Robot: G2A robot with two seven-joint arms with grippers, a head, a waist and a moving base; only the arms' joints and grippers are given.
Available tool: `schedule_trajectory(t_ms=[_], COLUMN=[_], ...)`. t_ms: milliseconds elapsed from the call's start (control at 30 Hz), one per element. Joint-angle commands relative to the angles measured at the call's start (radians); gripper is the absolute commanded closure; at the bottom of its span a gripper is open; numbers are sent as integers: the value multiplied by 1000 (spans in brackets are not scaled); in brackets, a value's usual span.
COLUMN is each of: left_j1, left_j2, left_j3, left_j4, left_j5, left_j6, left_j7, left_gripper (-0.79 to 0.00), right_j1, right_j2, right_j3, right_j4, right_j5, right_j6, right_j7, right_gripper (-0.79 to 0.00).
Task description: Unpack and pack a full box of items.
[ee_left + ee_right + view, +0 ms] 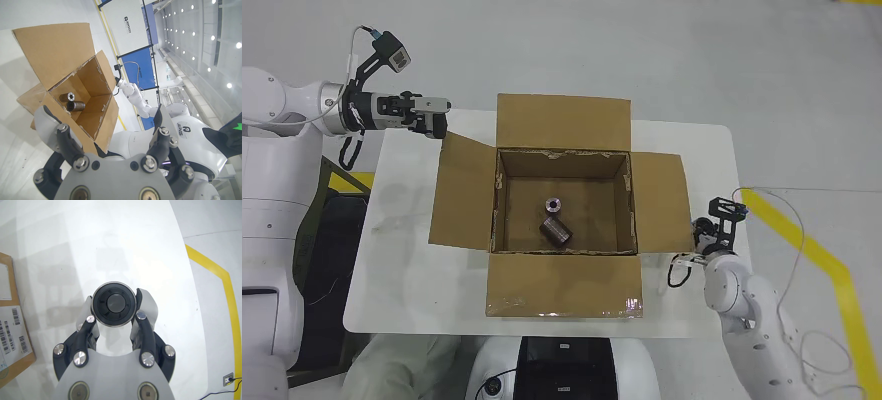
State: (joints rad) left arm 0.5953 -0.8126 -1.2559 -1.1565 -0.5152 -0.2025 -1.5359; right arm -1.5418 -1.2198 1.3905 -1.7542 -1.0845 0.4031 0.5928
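An open cardboard box (464, 196) stands mid-table with its flaps spread. Two dark metal cylinders lie on its floor: one shows its bored end (554, 206), the other lies on its side (556, 232). The left wrist view looks into the box at both cylinders (67, 97) (75, 106). My left gripper (435, 113) (103, 117) hangs open and empty beyond the box's far left corner. Off the box's right flap, my right gripper (703, 234) (114, 299) is shut on a third metal cylinder (114, 306), seen end-on over the white table.
The white table (402, 250) has bare strips left and right of the box. A box flap with barcode labels (11, 321) lies close beside the right gripper. Yellow floor tape (812, 250) runs past the table's right edge.
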Motion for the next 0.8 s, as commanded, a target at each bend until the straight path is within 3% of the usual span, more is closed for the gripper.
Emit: schedule_trajectory(t_ms=[0,433,767], left_j1=[0,0,0], left_j2=[0,0,0], left_j3=[0,0,0], left_j4=[0,0,0], left_j5=[0,0,0], left_j6=[0,0,0], left_j7=[0,0,0], left_gripper=[-785,-785,-785], right_j1=[0,-61,-90], right_j2=[-1,-1,0], right_j3=[-2,49,88], right_j4=[-1,-168,-312], right_j5=[-1,-97,-187], right_j6=[4,90,91], right_j7=[-1,-1,36], right_gripper=[-613,-693,-693])
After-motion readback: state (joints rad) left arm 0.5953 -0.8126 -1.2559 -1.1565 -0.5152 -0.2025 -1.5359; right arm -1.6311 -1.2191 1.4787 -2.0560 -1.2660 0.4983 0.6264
